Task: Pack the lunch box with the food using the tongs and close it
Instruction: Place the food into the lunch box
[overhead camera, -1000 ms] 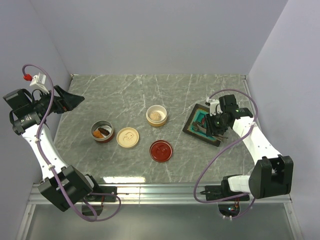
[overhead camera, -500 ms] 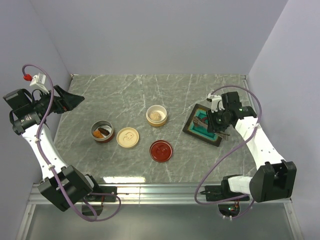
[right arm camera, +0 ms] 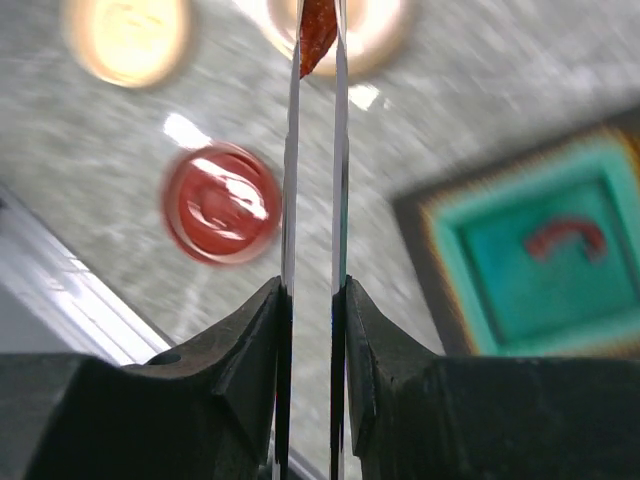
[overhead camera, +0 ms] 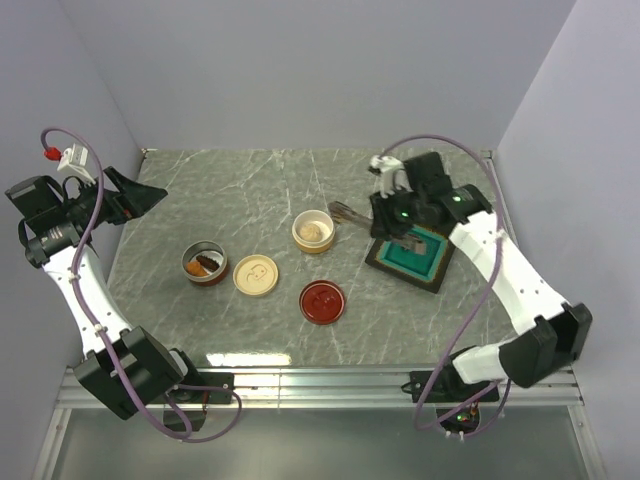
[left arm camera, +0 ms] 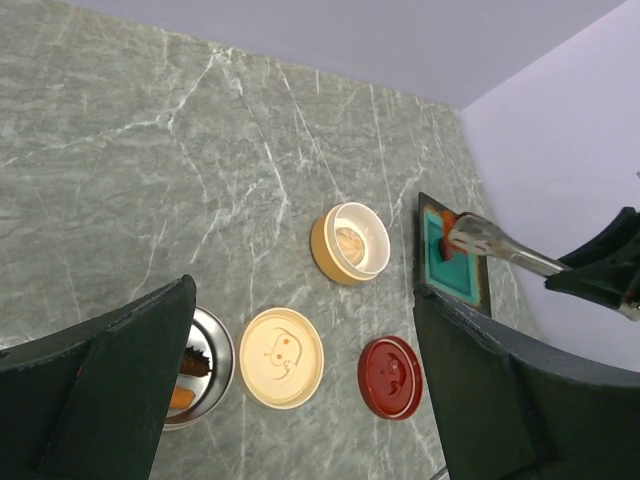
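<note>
Top external view: right of centre, the right gripper (overhead camera: 388, 212) has its fingers drawn narrow on the tongs (overhead camera: 348, 211). The tips of the tongs reach left, near the upper right rim of the yellow round container (overhead camera: 314, 231), which holds tan food. Right wrist view: the two blades are pinched almost parallel on an orange-red food piece (right arm camera: 317, 35) at their tips. Whether it hangs above the container's opening or just beside it cannot be told. A second red piece (right arm camera: 565, 238) lies in the teal tray (right arm camera: 500, 300) at the right of the frame. At the upper left of the top view, the left gripper (overhead camera: 140, 195) is raised with its fingers wide and holding nothing, well apart from the ware. The metal tin (overhead camera: 204, 264) with brown and orange pieces, the cream lid (overhead camera: 256, 275) and the red lid (overhead camera: 323, 301) rest on the worktop (overhead camera: 260, 190). Judged step: packing, with one piece in transfer towards the yellow container, taken to be the lunch box; both lids are off, so closing is not yet begun. The next move calls for centring the tips over the opening, lowering them, then easing the squeeze so the blades spring apart and release the piece
</note>
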Motion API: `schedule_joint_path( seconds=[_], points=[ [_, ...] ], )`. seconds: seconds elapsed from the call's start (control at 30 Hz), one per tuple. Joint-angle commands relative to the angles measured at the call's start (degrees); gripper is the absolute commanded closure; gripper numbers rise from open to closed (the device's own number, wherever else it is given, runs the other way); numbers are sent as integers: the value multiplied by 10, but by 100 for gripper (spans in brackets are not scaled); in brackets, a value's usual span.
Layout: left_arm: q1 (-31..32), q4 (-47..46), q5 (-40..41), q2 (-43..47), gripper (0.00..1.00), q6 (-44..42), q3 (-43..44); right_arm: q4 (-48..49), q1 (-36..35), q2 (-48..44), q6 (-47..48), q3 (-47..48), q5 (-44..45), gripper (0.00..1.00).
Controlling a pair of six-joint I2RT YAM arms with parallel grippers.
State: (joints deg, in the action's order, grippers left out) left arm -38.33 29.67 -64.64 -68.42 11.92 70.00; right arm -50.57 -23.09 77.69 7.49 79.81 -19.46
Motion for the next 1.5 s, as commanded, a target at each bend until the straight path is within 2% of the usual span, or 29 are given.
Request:
schedule_joint_path(
  seconds=[0.0, 0.13, 0.3, 0.43, 0.63, 1.1, 1.47],
  points=[
    [-2, -23, -11, 0, 4, 16, 9, 43, -59, 47, -35, 60, -16, 70],
    [-2, -44, -7, 2, 4, 47, 5, 65, -135, 125, -58, 138, -20, 70],
    [-3, -94, -10, 1, 4, 91, -12, 65, -226, 246, -70, 284, -13, 70],
    [-3, -100, -11, -2, 4, 99, -10, 56, -272, 339, -72, 372, -2, 70],
    [-2, -91, -13, -3, 4, 90, -10, 50, -314, 412, -72, 451, 16, 70],
    [-3, -113, -18, 5, 4, 102, -38, 58, -324, 483, -60, 479, 54, 69],
    [-2, -117, -18, 4, 4, 107, -39, 68, -325, 497, -48, 468, 65, 67]
  ],
)
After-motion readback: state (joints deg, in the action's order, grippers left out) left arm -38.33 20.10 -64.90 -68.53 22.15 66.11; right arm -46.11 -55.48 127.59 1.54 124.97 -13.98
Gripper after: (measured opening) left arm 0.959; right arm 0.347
